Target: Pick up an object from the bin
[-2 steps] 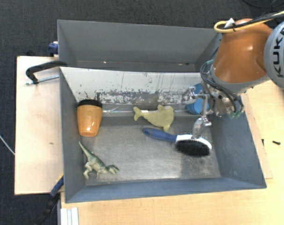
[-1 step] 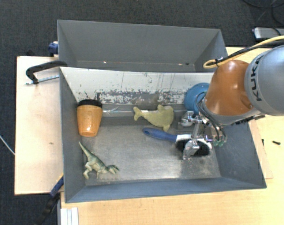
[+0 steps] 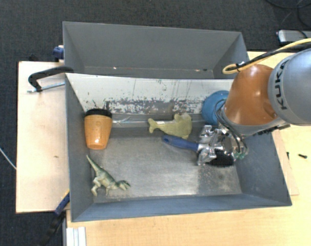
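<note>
Gripper [image 3: 211, 148] down close to the floor of the grey metal bin [image 3: 145, 50], on the right-hand side, below the arm's orange wrist cover [image 3: 248, 99]. Apart or together: cannot tell, the metal parts bunched into one bright tangle from this angle. Nothing visibly clamped.

Just left of the gripper, a blue-handled tool [image 3: 178, 142], flat on the bin floor and slanting down toward the right. Right end of it meeting the gripper, possibly touching, though the contact itself is hard to make out. Nearest thing to the gripper, and the one in line with it.

Tucked under the gripper's lower right side, a small black object [image 3: 223, 161], kind unclear, partly hidden by the metalwork. Behind, near the back wall, a round blue thing [image 3: 213, 106], half covered by the orange wrist cover.

Elsewhere on the floor: a pale yellow whale-shaped toy [image 3: 173, 125] by the back wall at centre, just above the left end of the blue-handled tool. Far left, an orange cup [image 3: 97, 130] with a black rim, rim end toward the back wall. Front left corner, a small grey-green dinosaur figure [image 3: 107, 179], well apart from the gripper. Middle of the floor bare, scuffed metal.
</note>
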Motion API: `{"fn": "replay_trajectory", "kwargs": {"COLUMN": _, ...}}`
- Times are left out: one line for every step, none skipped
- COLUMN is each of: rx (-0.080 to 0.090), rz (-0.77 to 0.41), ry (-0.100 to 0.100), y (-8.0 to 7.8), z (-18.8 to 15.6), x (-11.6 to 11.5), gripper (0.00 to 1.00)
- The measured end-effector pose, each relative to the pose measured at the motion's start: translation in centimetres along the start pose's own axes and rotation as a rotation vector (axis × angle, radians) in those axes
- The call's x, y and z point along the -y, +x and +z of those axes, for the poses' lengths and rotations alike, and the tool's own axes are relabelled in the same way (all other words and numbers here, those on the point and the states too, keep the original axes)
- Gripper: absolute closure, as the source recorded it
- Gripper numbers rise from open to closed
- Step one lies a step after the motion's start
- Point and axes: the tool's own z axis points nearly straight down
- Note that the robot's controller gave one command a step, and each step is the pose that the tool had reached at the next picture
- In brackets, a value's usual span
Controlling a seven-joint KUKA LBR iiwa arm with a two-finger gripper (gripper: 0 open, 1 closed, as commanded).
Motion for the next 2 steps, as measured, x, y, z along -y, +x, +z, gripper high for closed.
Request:
{"fn": "replay_trajectory", "kwargs": {"rx": -0.005, "rz": -0.106, "ry": 0.0, "y": 1.1, "z": -2.7, "x": -1.7, "gripper": 1.0}}
{"fn": "replay_trajectory", "kwargs": {"rx": 0.004, "rz": -0.074, "ry": 0.001, "y": 0.8, "z": -16.2, "x": -2.9, "gripper": 1.0}}
